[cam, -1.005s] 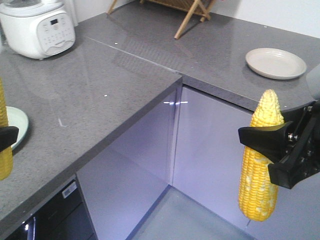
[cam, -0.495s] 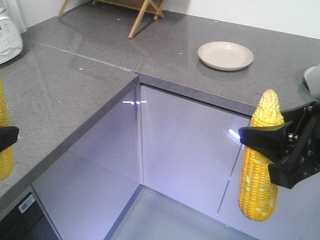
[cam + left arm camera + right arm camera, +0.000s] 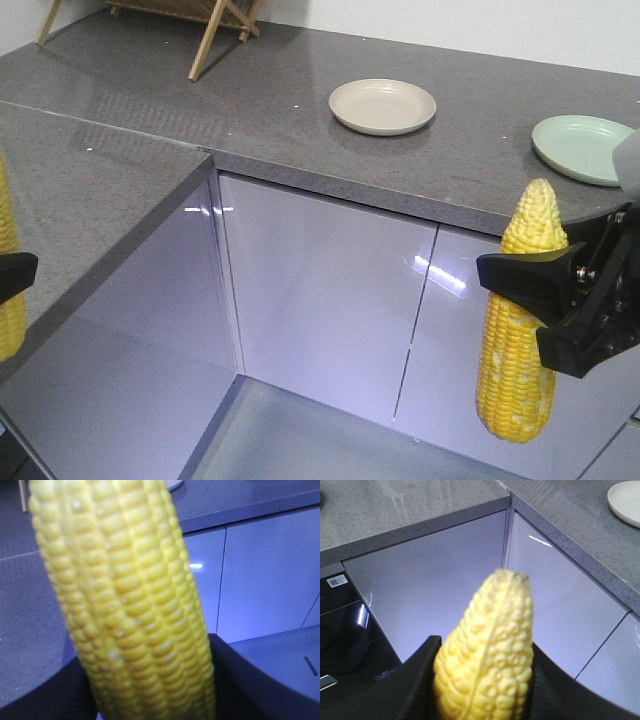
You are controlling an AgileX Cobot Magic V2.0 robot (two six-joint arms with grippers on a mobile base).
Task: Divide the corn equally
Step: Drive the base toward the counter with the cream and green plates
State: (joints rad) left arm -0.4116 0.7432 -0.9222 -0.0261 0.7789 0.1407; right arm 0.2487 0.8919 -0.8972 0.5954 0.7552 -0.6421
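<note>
My right gripper (image 3: 545,305) is shut on a yellow corn cob (image 3: 522,320), held upright with its pointed tip up, off the counter at the right edge of the front view. The right wrist view shows that cob's tip (image 3: 492,650) squeezed between the black fingers (image 3: 415,680). At the left edge, my left gripper (image 3: 8,275) is shut on a second corn cob (image 3: 8,300), also upright and mostly cut off by the frame. That cob (image 3: 130,605) fills the left wrist view, clamped between dark fingers (image 3: 240,680).
A beige plate (image 3: 382,105) and a pale green plate (image 3: 585,147) lie on the grey L-shaped counter (image 3: 250,120). Glossy lilac cabinet doors (image 3: 320,300) stand below it. A wooden rack's legs (image 3: 215,30) show at the back left.
The view has swung to the right: the rice cooker left the frame, the beige plate slid left, and the green plate came into sight. Both cobs keep their places in the grippers.
</note>
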